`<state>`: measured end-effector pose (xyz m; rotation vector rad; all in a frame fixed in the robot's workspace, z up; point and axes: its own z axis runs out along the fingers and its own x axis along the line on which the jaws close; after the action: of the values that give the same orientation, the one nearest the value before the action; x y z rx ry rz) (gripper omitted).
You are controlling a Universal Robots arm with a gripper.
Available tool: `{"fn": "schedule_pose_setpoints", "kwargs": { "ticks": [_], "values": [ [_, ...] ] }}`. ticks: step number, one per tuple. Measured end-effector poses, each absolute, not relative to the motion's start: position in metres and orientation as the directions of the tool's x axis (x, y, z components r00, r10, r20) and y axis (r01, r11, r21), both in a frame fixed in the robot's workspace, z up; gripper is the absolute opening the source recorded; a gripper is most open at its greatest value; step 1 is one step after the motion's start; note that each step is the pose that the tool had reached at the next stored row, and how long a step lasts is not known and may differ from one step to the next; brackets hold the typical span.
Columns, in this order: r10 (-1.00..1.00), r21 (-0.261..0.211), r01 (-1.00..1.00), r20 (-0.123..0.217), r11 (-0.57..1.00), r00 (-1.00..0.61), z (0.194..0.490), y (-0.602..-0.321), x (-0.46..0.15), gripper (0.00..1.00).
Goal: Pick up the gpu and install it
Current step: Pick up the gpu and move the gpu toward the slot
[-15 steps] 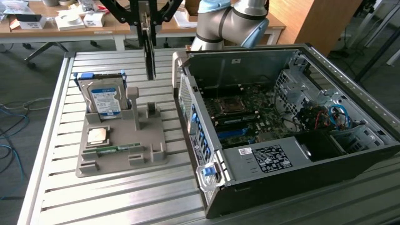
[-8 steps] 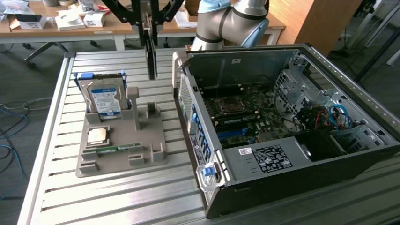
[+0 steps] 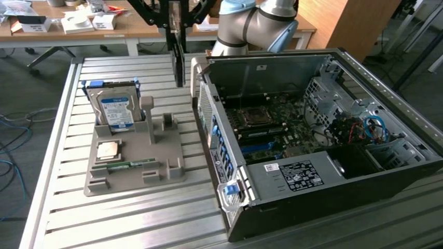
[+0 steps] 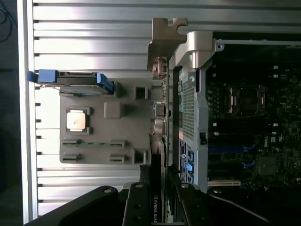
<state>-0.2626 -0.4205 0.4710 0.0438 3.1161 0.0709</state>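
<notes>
The gpu (image 3: 179, 67) hangs edge-on from my gripper (image 3: 178, 32), which is shut on it. It is held above the slatted table, between the grey holder tray (image 3: 135, 179) and the open computer case (image 3: 270, 70), close to the case's rear wall. In the wrist view the gpu's silvery bracket (image 4: 164, 44) points away from me, the thin card (image 4: 159, 155) runs back between my fingers (image 4: 136, 207), and a printed label shows on its edge. The motherboard (image 3: 273, 124) lies exposed inside the case.
The grey tray holds an upright hard drive (image 3: 116, 110) with blue rails, a square processor chip (image 3: 107, 150) and a slim green memory stick (image 3: 130, 165). Desks with boxes (image 3: 76, 23) stand behind the table. The case's power supply (image 3: 298, 176) sits at its near end.
</notes>
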Motion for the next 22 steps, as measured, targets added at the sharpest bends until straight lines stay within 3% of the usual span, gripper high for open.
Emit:
{"fn": "schedule_pose_setpoints", "kwargs": {
  "ticks": [22],
  "values": [
    [0.029, 0.049, 0.028, -0.021, 0.998, -0.999, 0.471, -0.42, -0.166, 0.26]
  ]
}}
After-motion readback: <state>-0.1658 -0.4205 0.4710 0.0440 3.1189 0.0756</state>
